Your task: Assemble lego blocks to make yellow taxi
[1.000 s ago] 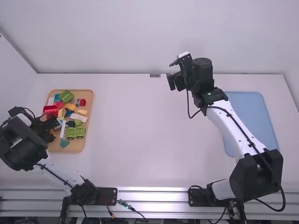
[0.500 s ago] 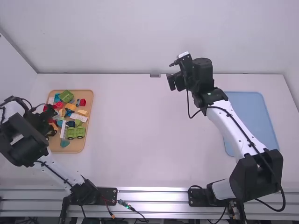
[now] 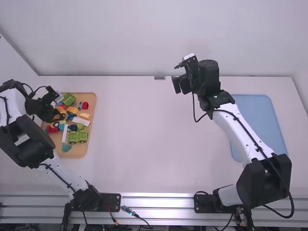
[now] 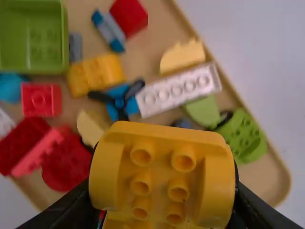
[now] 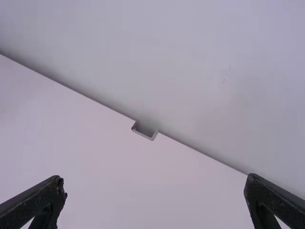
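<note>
Over the upper left part of the wooden tray (image 3: 91, 144) is my left gripper (image 3: 58, 115), its wrist at the tray's left edge. In the left wrist view my left gripper (image 4: 164, 183) is shut on a yellow block (image 4: 159, 167) with round hollow studs facing the camera, which covers part of the tray below. Loose pieces lie under it, among them a yellow brick (image 4: 97, 74), a white studded plate (image 4: 178, 89) and a red brick (image 4: 40, 99). My right gripper (image 3: 177, 76) is above the far middle of the table; in the right wrist view, my right gripper (image 5: 155, 200) is open, holding nothing.
A blue mat (image 3: 260, 120) lies at the table's right side, partly under the right arm. Green blocks (image 3: 78, 136) sit in the tray's lower right part. A small grey bracket (image 5: 145, 130) is at the table's far edge, with a wall behind.
My left gripper has moved away from the camera along the tray's left side, carrying the yellow block and uncovering red pieces nearer the camera. The right arm has kept still.
</note>
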### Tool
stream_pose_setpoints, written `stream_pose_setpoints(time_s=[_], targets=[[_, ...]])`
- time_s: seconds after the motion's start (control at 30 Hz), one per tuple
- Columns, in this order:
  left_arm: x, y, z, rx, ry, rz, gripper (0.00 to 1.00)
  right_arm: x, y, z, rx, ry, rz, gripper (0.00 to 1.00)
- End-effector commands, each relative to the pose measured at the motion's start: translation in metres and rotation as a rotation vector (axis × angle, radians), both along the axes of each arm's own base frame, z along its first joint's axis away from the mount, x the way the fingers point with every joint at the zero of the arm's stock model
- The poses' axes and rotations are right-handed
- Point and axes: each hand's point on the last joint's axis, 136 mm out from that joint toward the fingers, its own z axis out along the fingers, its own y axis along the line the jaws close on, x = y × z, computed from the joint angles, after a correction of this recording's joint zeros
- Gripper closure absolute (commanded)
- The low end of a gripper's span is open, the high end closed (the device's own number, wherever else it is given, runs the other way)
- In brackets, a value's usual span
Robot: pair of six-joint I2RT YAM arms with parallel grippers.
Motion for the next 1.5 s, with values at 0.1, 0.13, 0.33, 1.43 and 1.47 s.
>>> stream_pose_setpoints(time_s=[0.1,0.13,0.33,1.43,1.47], targets=[[0.041,-0.06,0.017,-0.054,-0.029,-0.043,0.86,0.003,-0.001,0.013,0.006,-0.027,-0.005,0.01],[0.049,-0.076,0.019,-0.056,-0.038,-0.083,0.87,0.004,-0.004,0.014,0.008,-0.027,-0.012,0.01],[0.098,-0.145,0.021,-0.003,-0.123,-0.204,0.93,0.01,-0.026,0.011,0.053,0.006,-0.081,0.01],[0.008,-0.429,-0.058,0.317,0.025,-0.711,0.98,-0.011,-0.153,-0.001,0.129,0.168,-0.318,0.01],[0.007,-0.432,-0.061,0.315,0.021,-0.701,0.98,-0.011,-0.154,0.0,0.131,0.166,-0.32,0.01]])
